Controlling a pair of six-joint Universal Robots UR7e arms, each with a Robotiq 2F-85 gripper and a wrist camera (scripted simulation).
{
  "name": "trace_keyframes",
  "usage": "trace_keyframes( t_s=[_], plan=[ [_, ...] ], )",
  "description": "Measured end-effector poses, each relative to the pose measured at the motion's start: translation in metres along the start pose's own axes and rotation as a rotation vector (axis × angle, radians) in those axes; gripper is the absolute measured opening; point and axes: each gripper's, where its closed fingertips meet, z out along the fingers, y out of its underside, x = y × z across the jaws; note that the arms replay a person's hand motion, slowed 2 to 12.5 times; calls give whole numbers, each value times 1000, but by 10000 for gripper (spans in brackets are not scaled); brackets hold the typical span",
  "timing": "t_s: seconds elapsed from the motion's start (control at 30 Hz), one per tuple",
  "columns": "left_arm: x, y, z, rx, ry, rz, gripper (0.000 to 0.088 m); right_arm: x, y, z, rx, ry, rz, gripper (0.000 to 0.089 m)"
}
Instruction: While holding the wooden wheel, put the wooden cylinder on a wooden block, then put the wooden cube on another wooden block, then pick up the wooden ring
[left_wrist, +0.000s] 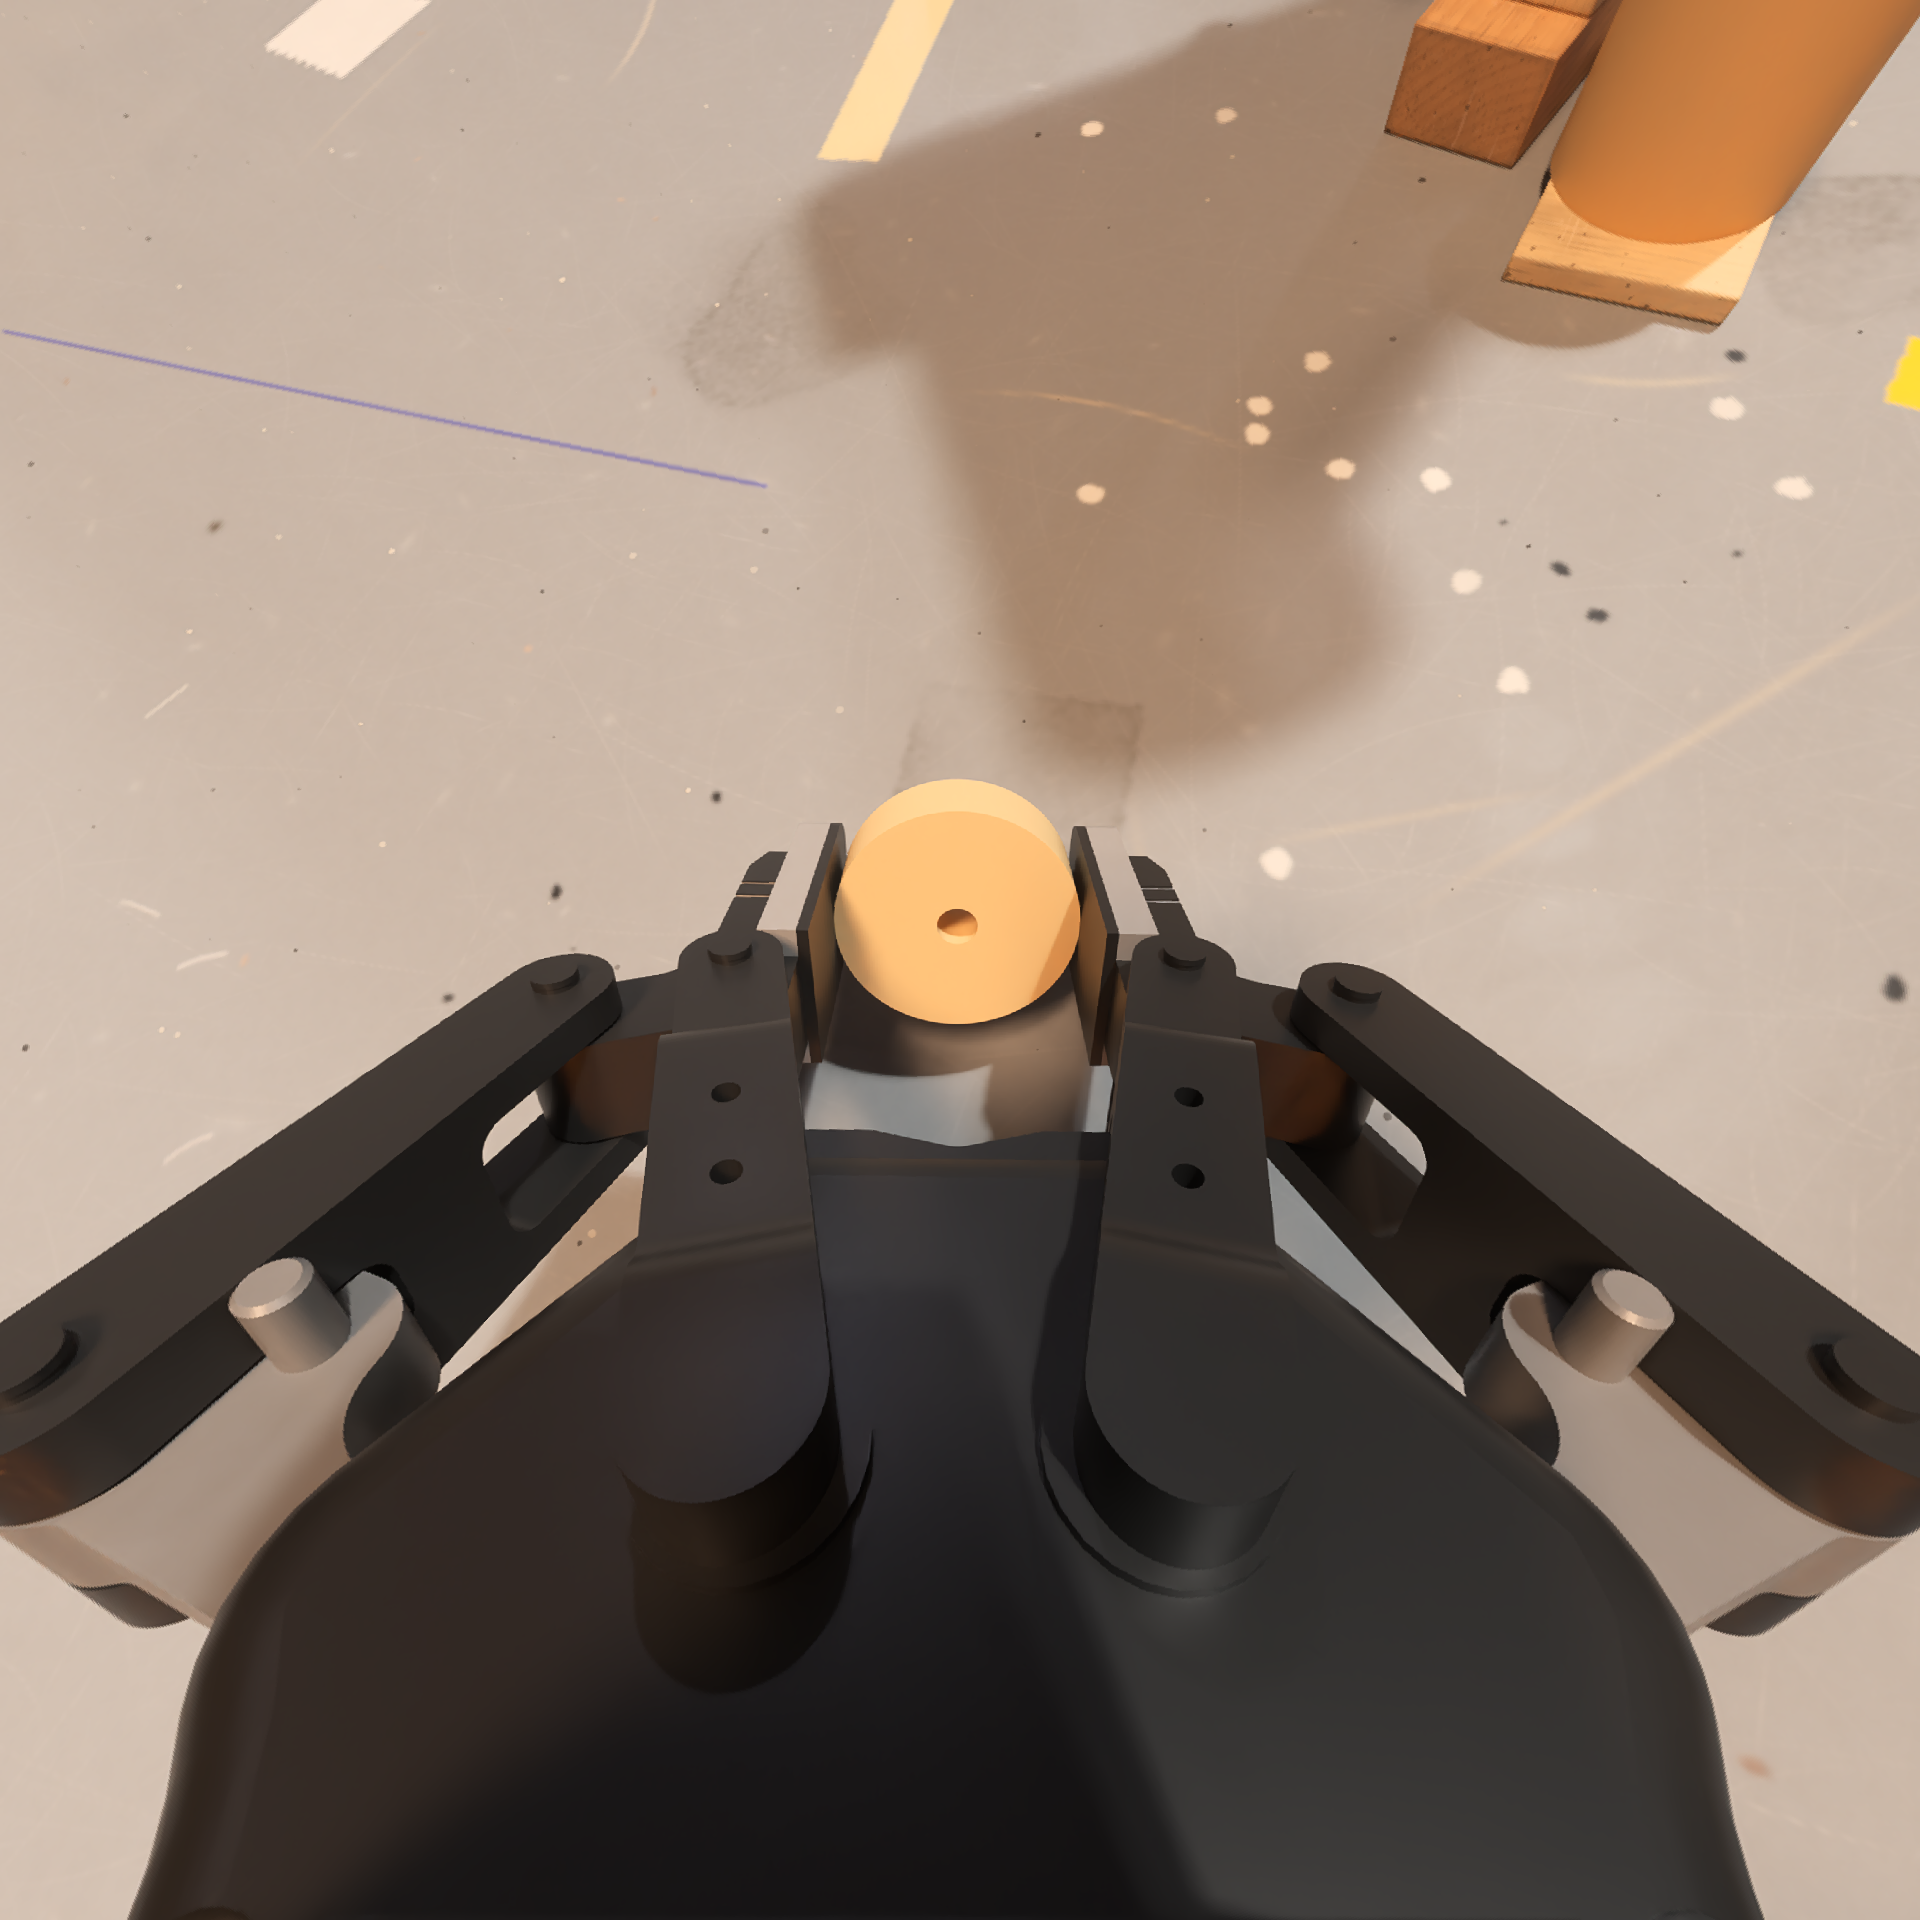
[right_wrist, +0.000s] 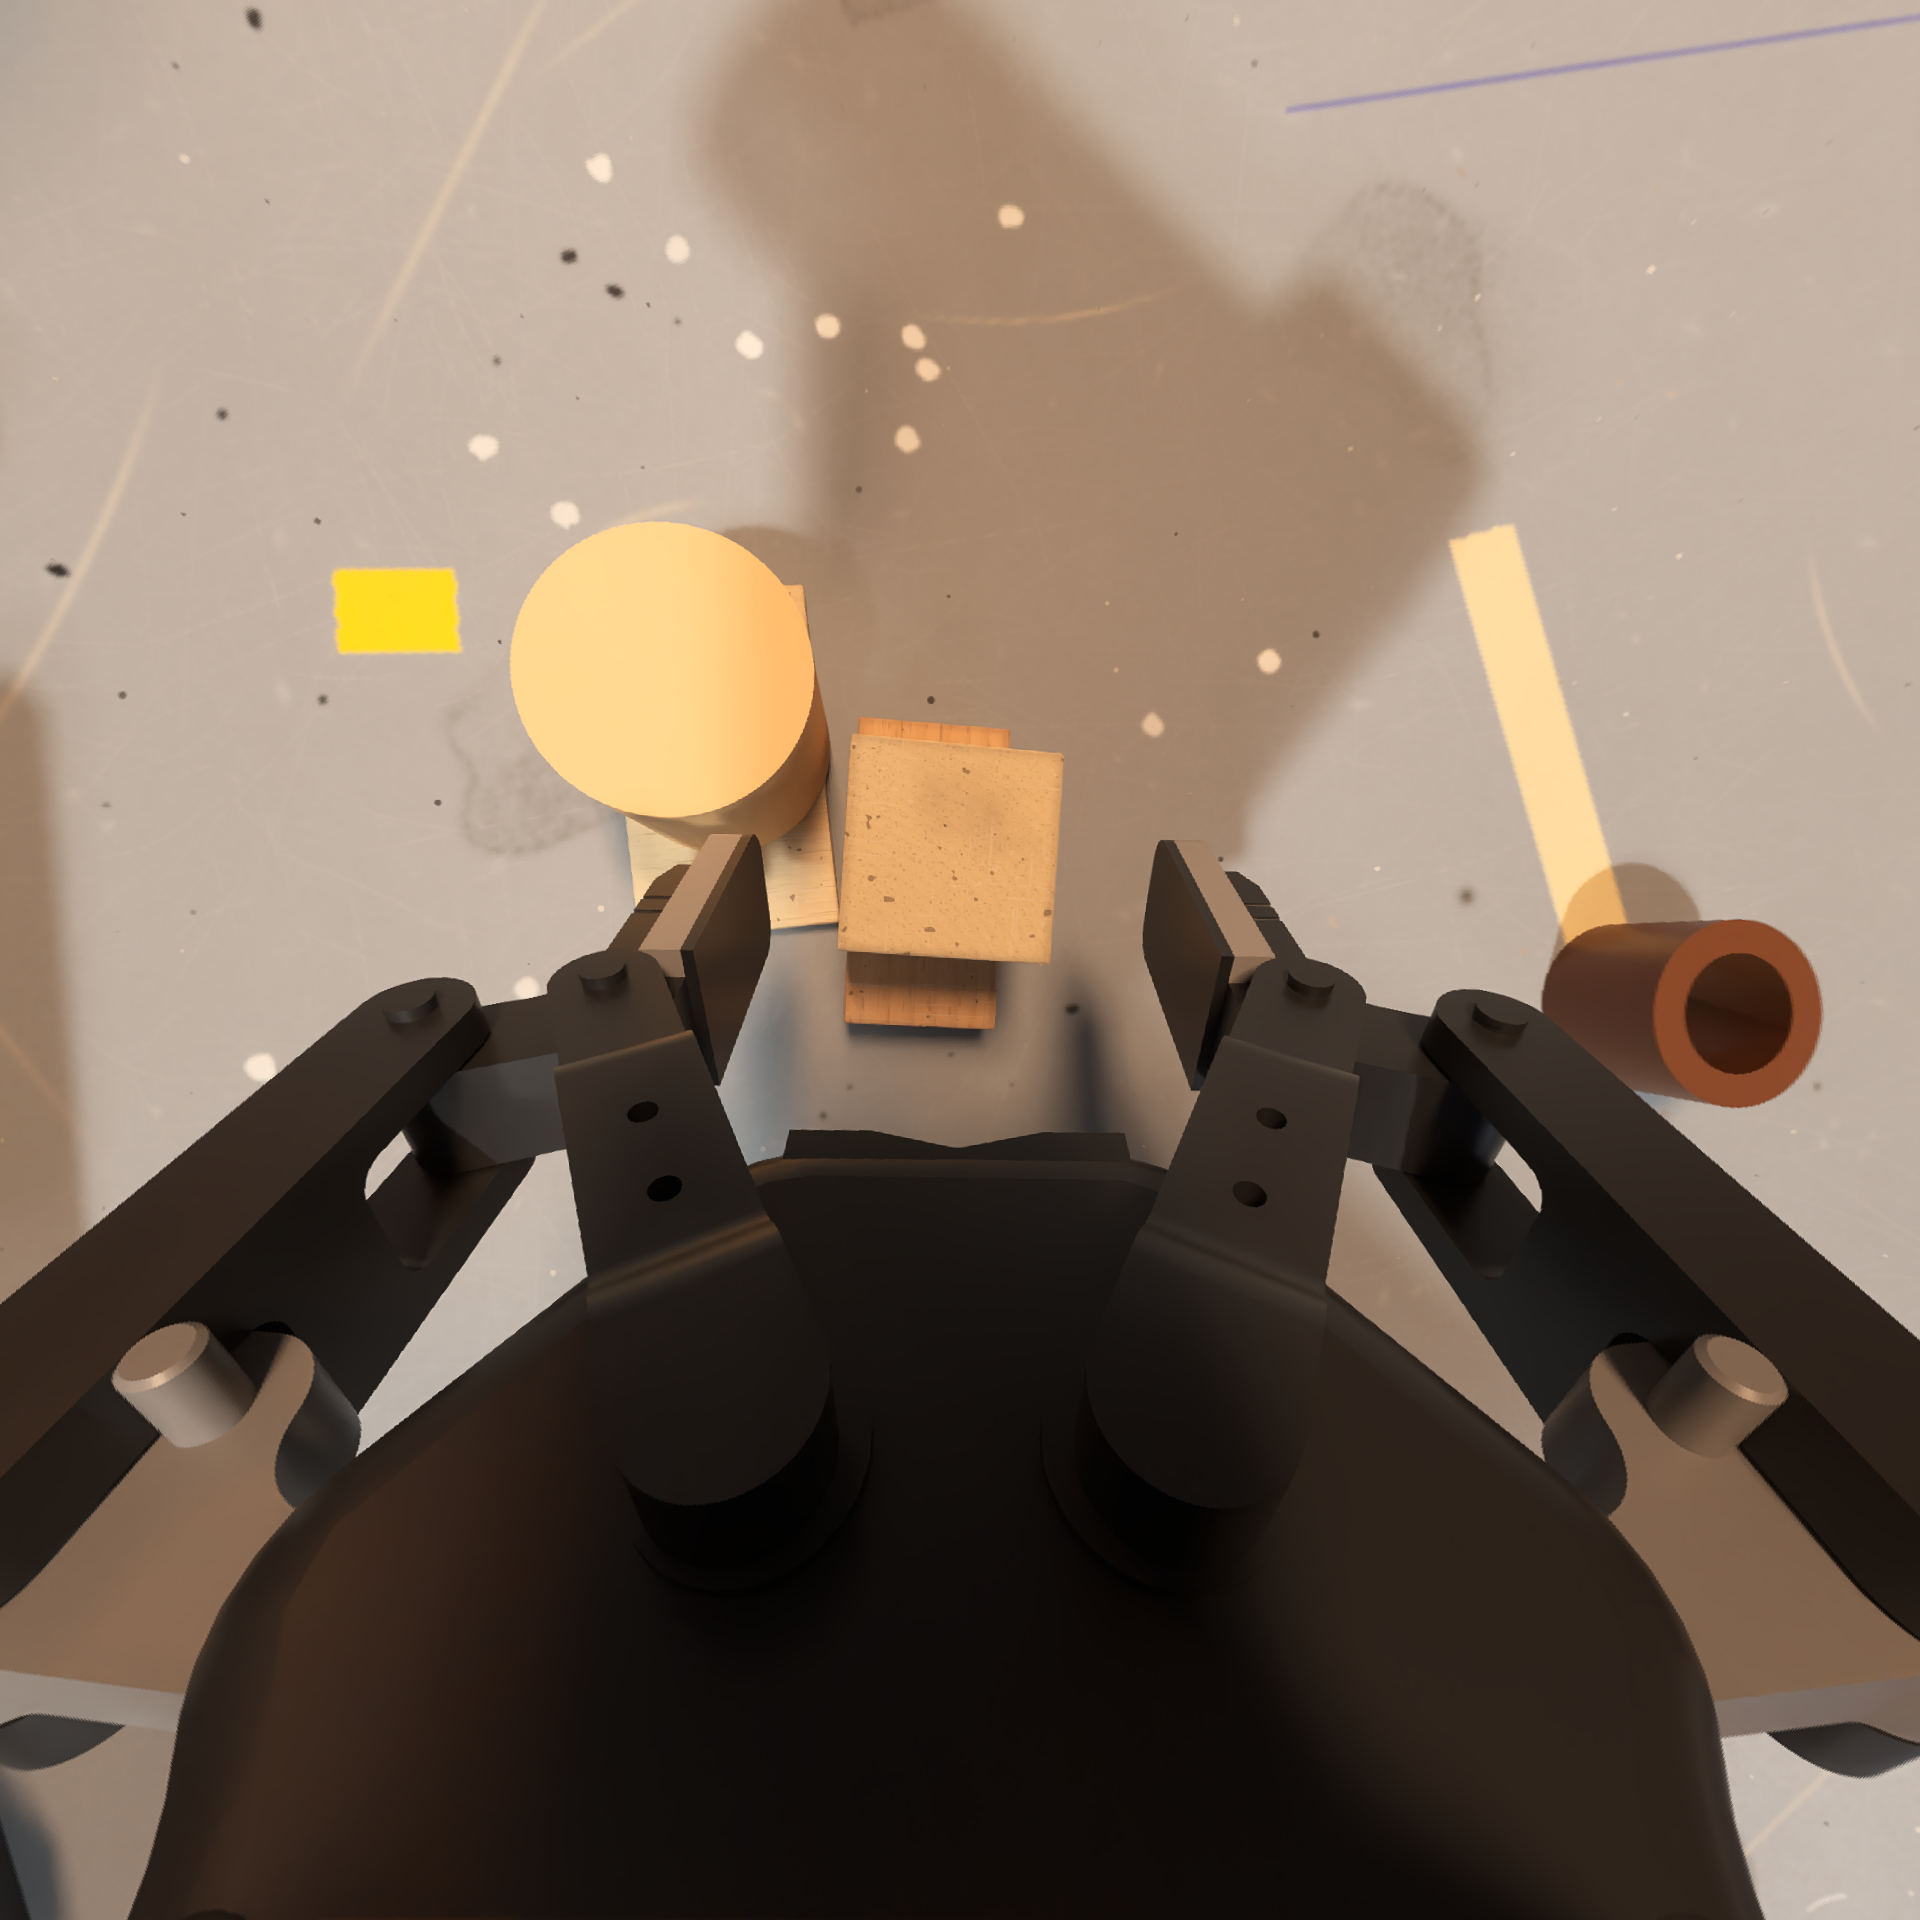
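Left wrist view: the left gripper (left_wrist: 956, 914) held the pale round wooden wheel (left_wrist: 956, 902) clamped between its pads. Far right, the tan wooden cylinder (left_wrist: 1704, 114) stood on a light wooden block (left_wrist: 1621, 272).

Right wrist view: the right gripper (right_wrist: 956, 925) stood wide and empty above the speckled wooden cube (right_wrist: 948, 850), resting on a darker wooden block (right_wrist: 920, 992). Judged remaining: the brown wooden ring (right_wrist: 1704, 1008), lying right. The grey tabletop (right_wrist: 1143, 468) was scuffed, paint-flecked and taped.

The left wrist camera looks slantwise along its fingers, close above the floor (left_wrist: 416, 675). The right looks steeply down. Both catch the wooden cylinder (left_wrist: 1704, 114) (right_wrist: 665, 675).
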Motion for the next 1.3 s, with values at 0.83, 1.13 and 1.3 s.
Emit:
trace_keyframes(
  t_s=[0.83,1.13,1.3],
  plan=[
    [0,0,0,-2,10,-11,380,77,-6,-94,250,117,-163,578],
    [0,0,0,-3,13,-15,380,117,15,-88,179,55,-155,620],
    [0,0,0,-3,12,-15,380,138,31,-72,102,18,-152,640]
  ],
)
